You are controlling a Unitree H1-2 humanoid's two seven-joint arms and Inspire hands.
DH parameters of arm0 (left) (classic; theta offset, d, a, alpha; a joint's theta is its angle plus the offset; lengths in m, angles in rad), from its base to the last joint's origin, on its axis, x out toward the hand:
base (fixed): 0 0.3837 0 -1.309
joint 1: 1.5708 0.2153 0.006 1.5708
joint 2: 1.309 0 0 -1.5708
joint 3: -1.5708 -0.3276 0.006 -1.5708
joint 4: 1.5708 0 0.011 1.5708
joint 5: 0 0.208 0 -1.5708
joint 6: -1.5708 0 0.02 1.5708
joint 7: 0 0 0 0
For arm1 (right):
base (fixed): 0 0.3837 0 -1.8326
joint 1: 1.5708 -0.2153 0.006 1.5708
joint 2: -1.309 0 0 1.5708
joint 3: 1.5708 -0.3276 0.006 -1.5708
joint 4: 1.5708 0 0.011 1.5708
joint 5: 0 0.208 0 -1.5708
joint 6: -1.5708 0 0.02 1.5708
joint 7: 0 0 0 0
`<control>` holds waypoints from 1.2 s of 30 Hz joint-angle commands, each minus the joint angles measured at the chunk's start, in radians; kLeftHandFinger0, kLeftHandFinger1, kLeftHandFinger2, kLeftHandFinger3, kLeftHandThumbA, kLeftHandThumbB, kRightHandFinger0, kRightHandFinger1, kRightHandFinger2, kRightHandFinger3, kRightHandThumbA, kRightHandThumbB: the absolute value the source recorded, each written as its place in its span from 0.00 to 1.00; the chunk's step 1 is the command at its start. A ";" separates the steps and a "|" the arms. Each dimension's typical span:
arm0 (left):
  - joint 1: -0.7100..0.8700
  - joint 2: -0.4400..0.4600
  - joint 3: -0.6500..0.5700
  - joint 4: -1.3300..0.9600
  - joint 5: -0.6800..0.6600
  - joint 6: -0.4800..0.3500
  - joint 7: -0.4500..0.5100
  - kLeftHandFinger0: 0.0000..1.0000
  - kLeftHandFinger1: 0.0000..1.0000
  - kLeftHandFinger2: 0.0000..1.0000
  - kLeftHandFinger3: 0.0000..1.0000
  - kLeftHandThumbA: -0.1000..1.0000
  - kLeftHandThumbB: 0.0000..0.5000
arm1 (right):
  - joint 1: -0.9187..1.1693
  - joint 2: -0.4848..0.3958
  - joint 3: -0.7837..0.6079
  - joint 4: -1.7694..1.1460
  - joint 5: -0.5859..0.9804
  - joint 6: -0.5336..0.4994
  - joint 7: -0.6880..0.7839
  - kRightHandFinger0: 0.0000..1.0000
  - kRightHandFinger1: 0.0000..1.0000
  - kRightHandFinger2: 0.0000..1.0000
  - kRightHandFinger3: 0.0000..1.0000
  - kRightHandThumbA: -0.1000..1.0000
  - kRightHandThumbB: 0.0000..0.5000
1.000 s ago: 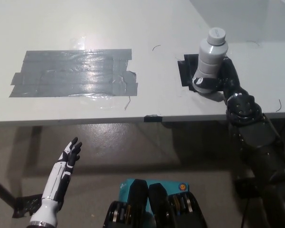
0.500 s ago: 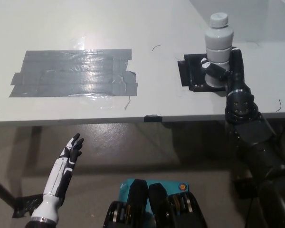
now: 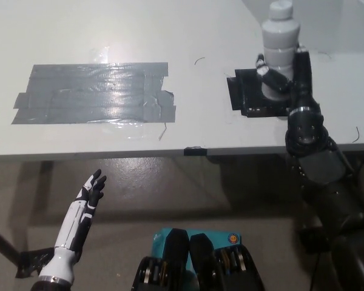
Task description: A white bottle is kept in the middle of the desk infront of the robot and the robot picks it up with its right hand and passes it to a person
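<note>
The black right hand (image 3: 286, 74) wraps its fingers around the tall white plastic bottle with a round cap (image 3: 279, 42), hiding its bottom. The bottle stands upright over the black square patch (image 3: 250, 94) on the grey desk (image 3: 170, 30). The white left hand (image 3: 85, 206) rests low, fingers spread.

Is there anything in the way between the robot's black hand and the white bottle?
No, nothing is in the way. The right hand already has its fingers wrapped around the white bottle, above the black patch on the desk. The left hand rests below the desk edge.
</note>
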 commanded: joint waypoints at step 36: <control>-0.043 0.027 -0.014 -0.027 0.013 0.020 -0.018 1.00 1.00 1.00 1.00 1.00 0.32 | -0.292 0.104 0.064 0.347 0.010 0.143 0.167 0.00 0.35 0.74 0.69 0.00 0.36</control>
